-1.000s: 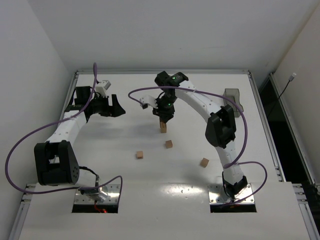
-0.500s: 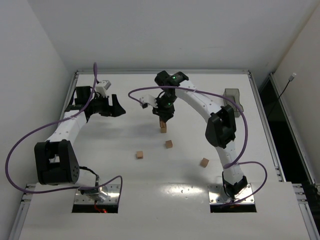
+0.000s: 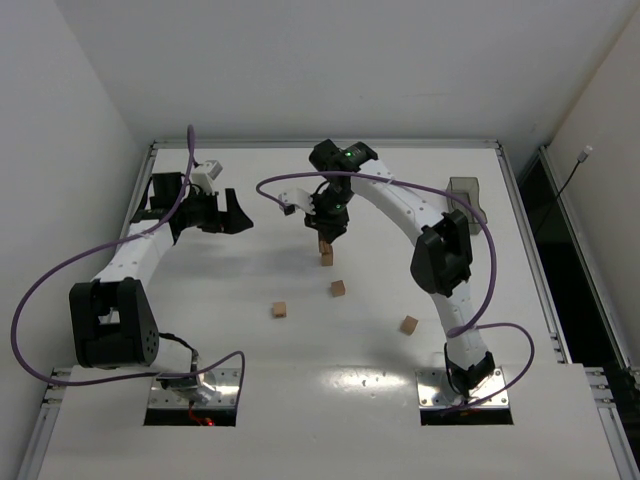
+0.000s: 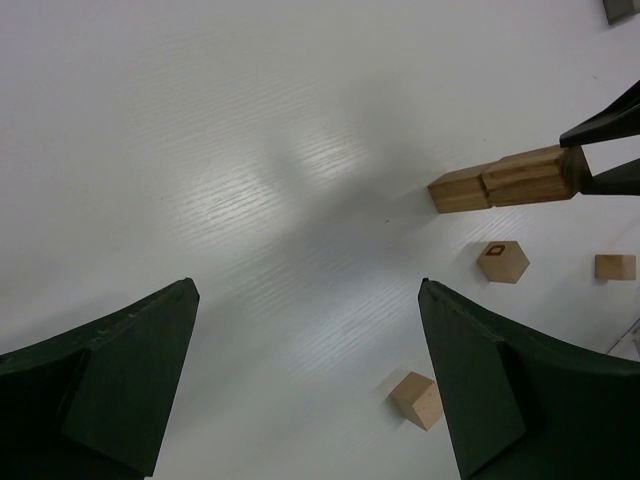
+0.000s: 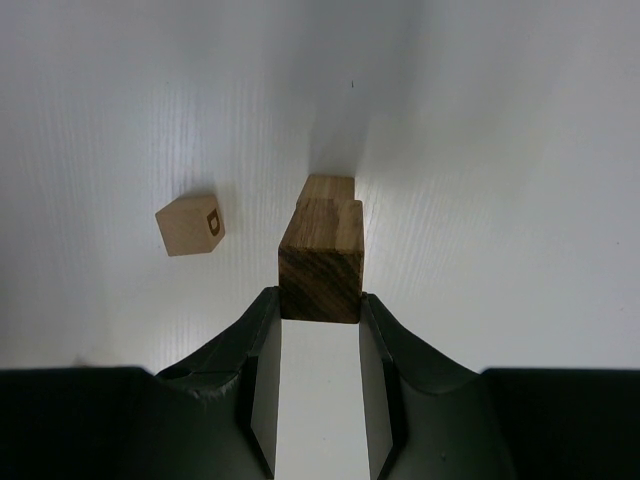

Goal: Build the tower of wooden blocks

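The tower [image 3: 326,254] is a narrow column of light-brown wood cubes at the middle back of the table. My right gripper [image 3: 326,230] is directly over it, shut on its top cube [image 5: 320,262]. That cube rests on a lower cube [image 5: 329,187], slightly offset from it. In the left wrist view the tower [image 4: 500,182] shows with the right fingertips [image 4: 598,128] around its top. Three loose cubes lie nearer: one [image 3: 339,289] just below the tower, one [image 3: 279,310] to the left, one [image 3: 409,325] to the right. My left gripper [image 3: 236,214] is open and empty, left of the tower.
A dark grey plastic box [image 3: 465,194] stands at the back right by the right arm's elbow. Purple cables loop over both arms. The table has raised rails at its back and side edges. In the right wrist view a loose cube [image 5: 190,225] lies left of the tower.
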You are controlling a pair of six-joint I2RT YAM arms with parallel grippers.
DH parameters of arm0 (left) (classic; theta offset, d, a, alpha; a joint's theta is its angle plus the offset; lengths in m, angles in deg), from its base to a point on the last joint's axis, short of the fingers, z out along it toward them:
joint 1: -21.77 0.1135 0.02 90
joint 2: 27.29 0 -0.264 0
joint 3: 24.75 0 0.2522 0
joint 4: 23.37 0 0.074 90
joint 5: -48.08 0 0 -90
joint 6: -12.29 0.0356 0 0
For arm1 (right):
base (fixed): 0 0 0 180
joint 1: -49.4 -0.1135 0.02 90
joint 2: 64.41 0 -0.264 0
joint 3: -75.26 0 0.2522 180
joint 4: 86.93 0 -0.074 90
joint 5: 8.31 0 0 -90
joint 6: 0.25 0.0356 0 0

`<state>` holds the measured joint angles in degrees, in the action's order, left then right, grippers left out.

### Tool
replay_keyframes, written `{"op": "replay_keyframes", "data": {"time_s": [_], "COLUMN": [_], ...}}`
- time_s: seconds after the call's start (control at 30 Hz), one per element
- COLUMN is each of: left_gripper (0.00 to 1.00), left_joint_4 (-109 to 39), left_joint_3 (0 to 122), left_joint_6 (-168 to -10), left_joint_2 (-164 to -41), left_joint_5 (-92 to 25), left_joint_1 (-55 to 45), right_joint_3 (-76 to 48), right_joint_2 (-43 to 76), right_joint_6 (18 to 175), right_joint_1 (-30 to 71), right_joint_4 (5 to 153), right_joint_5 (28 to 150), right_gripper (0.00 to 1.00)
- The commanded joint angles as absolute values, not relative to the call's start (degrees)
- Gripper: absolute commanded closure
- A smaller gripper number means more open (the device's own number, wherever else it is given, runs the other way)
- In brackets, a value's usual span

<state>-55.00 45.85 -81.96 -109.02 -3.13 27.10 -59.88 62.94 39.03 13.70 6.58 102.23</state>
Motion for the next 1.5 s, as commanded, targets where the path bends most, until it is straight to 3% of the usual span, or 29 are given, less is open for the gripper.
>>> {"op": "replay_keyframes", "data": {"time_s": [0.0,0.23,1.13,1.3,1.33,1.47], "left_gripper": [0.1,0.01,0.01,0.01,0.01,0.01], "left_joint_4": [-53.5,-53.5,-53.0,-53.0,-53.0,-53.0], "left_joint_3": [47.5,47.5,47.5,47.5,47.5,47.5], "left_joint_6": [-82.3,-82.3,-82.8,-82.8,-82.8,-82.8], "left_joint_2": [-108.8,-108.8,-108.8,-108.8,-108.8,-108.8], "left_joint_5": [-1.8,-1.8,-2.4,-2.4,-2.4,-2.4], "left_joint_1": [27.8,27.8,27.8,27.8,27.8,27.8], "right_joint_3": [-61.1,-59.3,-58.2,-58.2,-58.2,-58.2], "right_joint_2": [60.7,60.7,60.7,60.7,60.7,60.7], "right_joint_6": [39.5,39.5,39.5,39.5,39.5,40.0], "right_joint_1": [13.9,13.9,14.4,14.4,14.4,14.4], "right_joint_4": [6.2,6.8,7.3,7.3,7.3,7.3], "right_joint_5": [102.7,102.2,102.2,102.2,102.2,102.2], "right_gripper": [1.0,1.0,1.0,0.88,0.79,0.63]}}
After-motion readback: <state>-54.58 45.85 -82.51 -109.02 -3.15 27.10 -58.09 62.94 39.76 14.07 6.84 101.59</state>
